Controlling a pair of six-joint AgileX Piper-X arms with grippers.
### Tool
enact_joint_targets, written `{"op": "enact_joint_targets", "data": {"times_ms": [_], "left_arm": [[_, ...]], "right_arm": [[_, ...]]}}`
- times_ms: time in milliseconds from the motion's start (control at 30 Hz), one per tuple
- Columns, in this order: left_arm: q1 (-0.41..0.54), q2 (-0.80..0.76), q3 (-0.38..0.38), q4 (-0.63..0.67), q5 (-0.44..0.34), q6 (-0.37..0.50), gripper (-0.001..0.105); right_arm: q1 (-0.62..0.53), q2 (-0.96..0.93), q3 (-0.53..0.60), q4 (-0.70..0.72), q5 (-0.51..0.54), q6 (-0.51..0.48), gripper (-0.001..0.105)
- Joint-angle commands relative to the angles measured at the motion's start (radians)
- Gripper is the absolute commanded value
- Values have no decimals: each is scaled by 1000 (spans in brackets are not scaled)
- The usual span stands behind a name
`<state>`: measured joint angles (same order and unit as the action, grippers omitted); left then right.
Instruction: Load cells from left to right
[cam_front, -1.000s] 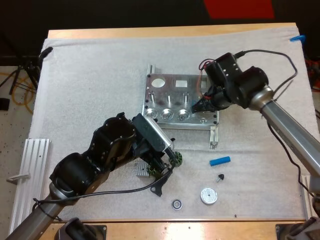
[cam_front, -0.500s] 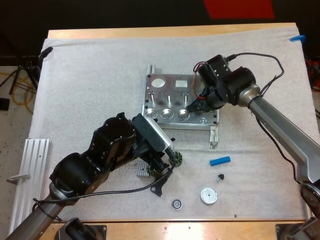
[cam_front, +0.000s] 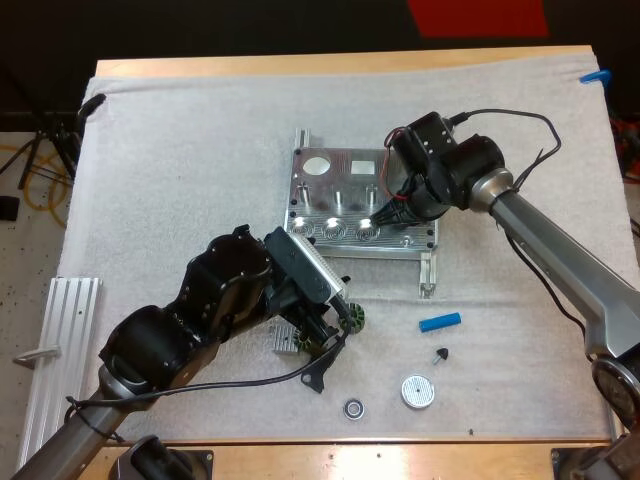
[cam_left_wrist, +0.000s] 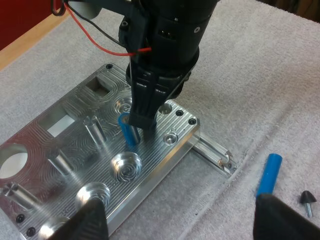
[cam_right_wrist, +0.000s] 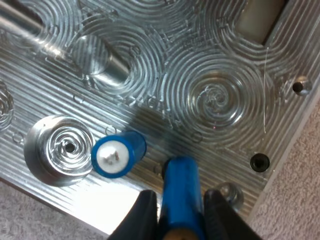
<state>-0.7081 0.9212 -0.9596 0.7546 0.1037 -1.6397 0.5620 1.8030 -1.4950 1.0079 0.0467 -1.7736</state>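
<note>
**Inspector:** Gripper states?

**Operator:** My right gripper (cam_front: 392, 212) has its fingers clamped on a blue cylindrical piece (cam_right_wrist: 176, 192) above the machined aluminium fixture (cam_front: 340, 160). My left gripper (cam_left_wrist: 185, 210) stands wide apart and holds nothing, over the white mat (cam_front: 180, 150) near the fixture's front edge.

**Inspector:** Cell location?

**Operator:** A blue cylindrical cell with a white metal cap (cam_right_wrist: 118, 154) stands upright on the plate, just beside the held piece and next to a round seat (whether it is seated, I cannot tell). A spare blue cylinder (cam_front: 439, 322) lies on the mat, well apart.

**Inspector:** Handling?

**Operator:** I judge it rigid, light and smooth-skinned, so apt to slip or roll. I'd grip mid-barrel, clear of the caps.
</note>
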Motion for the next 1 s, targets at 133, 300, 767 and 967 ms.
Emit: {"op": "enact_joint_targets", "data": {"times_ms": [133,300,767,967], "left_arm": [[0,1,-3,-6,5,-1,60],[0,1,-3,-6,5,-1,60],[0,1,-3,-6,5,-1,60],[0,1,-3,-6,5,-1,60]], "right_arm": [[-1,2,-6,7,-5,-11,0],[-1,2,-6,16,-5,-20,0],[-1,2,-6,19,-8,-25,0],[-1,2,-6,30,-35,-49,0]]}}
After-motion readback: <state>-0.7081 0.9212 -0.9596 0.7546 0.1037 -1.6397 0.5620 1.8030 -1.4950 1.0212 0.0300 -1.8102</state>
